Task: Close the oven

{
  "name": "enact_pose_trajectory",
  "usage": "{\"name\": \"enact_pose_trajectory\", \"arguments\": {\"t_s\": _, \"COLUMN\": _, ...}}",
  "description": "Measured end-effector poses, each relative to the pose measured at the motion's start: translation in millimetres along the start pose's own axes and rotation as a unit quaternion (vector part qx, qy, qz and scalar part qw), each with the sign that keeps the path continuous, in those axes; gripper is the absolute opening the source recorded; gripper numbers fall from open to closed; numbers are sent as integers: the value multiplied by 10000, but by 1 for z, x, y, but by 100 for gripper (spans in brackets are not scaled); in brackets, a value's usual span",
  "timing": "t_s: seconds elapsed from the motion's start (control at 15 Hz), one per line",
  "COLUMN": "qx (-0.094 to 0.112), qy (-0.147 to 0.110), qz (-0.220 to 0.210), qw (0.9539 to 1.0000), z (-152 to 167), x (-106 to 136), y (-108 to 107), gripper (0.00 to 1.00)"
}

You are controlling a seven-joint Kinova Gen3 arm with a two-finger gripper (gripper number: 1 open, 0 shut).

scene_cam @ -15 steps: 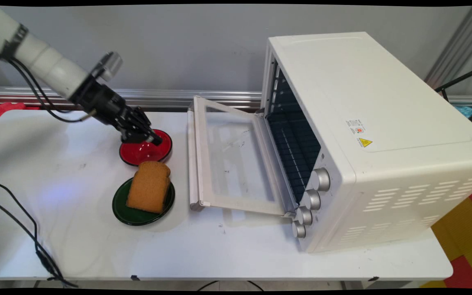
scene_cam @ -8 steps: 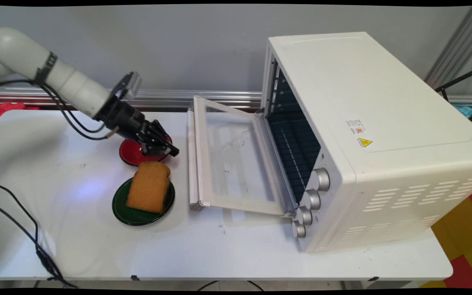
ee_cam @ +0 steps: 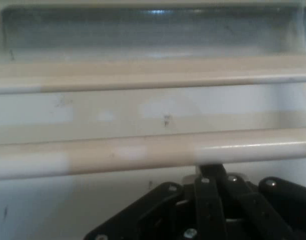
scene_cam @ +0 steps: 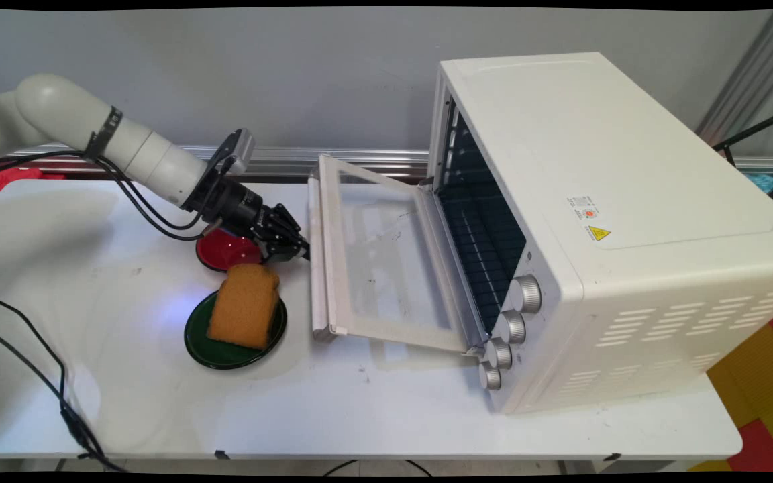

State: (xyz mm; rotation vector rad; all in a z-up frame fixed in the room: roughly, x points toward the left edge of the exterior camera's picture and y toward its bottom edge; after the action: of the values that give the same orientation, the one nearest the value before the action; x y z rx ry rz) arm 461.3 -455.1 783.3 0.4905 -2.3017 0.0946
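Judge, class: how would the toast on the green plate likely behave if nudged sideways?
The toast lies propped at a slant across the green plate, overhanging its rim, so it would probably slide or tip off. It looks thick and stiff, likely moving in one piece. The shallow plate might shift with it on the smooth table.

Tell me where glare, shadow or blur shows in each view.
Main view: sharp, with soft shadows beside the green plate and under the oven door. Hand view: soft and blurred, the door handle close up above the gripper.
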Motion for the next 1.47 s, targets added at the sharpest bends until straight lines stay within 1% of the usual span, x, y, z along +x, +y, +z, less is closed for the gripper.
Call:
{"name": "enact_pose_trajectory", "arguments": {"t_s": 0.27, "qx": -1, "qy": 152, "qz": -9, "qw": 9999, "z": 0, "x": 8, "y": 4, "gripper": 0}}
{"name": "enact_pose_trajectory", "arguments": {"t_s": 0.4, "qx": 14, "qy": 250, "qz": -10, "qw": 9997, "z": -2, "x": 16, "y": 6, "gripper": 0}}
{"name": "enact_pose_trajectory", "arguments": {"t_s": 0.73, "qx": 90, "qy": 550, "qz": 48, "qw": 9984, "z": -9, "x": 46, "y": 9, "gripper": 0}}
{"name": "enact_pose_trajectory", "arguments": {"t_s": 1.13, "qx": 191, "qy": 935, "qz": 205, "qw": 9952, "z": -8, "x": 88, "y": 5, "gripper": 0}}
{"name": "enact_pose_trajectory", "arguments": {"t_s": 1.33, "qx": 215, "qy": 1067, "qz": 311, "qw": 9936, "z": -6, "x": 104, "y": 1, "gripper": 0}}
{"name": "enact_pose_trajectory", "arguments": {"t_s": 1.47, "qx": 244, "qy": 1112, "qz": 364, "qw": 9928, "z": -6, "x": 111, "y": -1, "gripper": 0}}
